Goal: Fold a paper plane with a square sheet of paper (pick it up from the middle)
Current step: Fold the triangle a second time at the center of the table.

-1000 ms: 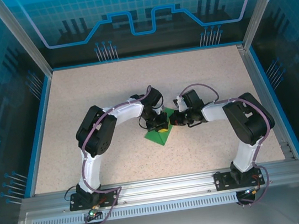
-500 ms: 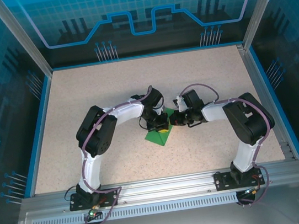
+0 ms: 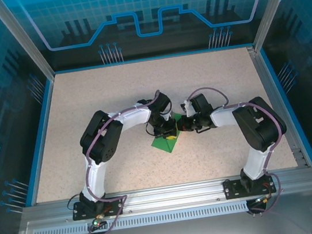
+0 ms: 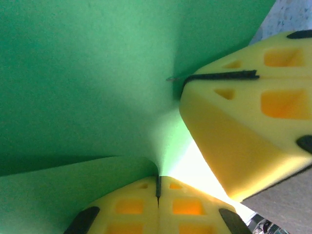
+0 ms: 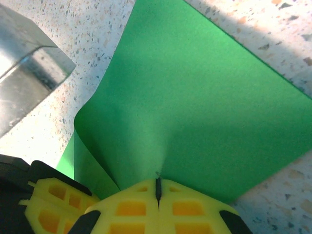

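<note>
Two pinches at frame centre: left gripper [image 3: 168,130] & right gripper [image 3: 182,126] each clamped on square sheet of paper [image 3: 164,143], prob. creased triangular, over speckled table [image 3: 83,98].

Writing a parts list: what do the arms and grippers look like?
The left arm and right arm have white links, bulky black joints and purple cables alongside. The left gripper and right gripper have yellow block fingers with square pockets and black trim.
</note>
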You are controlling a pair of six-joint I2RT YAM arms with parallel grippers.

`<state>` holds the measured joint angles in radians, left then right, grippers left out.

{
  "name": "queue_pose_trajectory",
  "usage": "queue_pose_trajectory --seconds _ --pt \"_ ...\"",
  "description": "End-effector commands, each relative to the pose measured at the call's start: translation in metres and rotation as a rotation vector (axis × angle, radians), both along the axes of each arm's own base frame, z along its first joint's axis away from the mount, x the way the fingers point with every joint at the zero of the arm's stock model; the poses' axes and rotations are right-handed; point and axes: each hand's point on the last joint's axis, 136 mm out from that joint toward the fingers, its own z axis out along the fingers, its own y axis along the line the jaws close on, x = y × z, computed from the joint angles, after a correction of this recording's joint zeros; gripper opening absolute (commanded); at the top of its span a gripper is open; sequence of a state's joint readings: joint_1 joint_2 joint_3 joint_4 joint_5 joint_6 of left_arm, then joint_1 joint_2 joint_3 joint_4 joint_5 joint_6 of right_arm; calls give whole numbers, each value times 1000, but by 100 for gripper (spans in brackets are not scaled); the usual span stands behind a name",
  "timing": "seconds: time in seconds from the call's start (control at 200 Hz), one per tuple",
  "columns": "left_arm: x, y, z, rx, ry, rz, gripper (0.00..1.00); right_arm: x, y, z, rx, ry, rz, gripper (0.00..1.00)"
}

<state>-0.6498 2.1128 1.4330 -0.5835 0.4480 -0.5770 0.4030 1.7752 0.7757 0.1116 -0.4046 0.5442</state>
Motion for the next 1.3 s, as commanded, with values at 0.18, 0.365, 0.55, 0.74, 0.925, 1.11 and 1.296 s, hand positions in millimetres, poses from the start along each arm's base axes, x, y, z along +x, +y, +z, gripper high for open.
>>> queue_pose_trajectory --seconds 0.18,0.365,0.55,0.74,0.925,1.11,1.296 --pt "11 19 -7 98 -51 75 3 -18 -15 -24 -46 90 -10 0" --pt "14 20 -3 92 -64 84 3 -18 -15 -24 -46 90 -8 0" --pt "13 18 -4 82 -55 87 3 -18 -14 -24 -41 88 -7 0" --pt "13 19 -5 86 -61 90 3 -18 -15 -24 -43 90 -6 0" --pt "11 22 -13 99 -51 102 3 -19 -14 -24 -42 89 -4 0" --pt "10 26 -18 119 -49 99 3 -18 -14 -23 -40 87 -4 0" --pt "6 37 -30 172 -47 111 4 -17 -14 -17 -35 72 -2 0"
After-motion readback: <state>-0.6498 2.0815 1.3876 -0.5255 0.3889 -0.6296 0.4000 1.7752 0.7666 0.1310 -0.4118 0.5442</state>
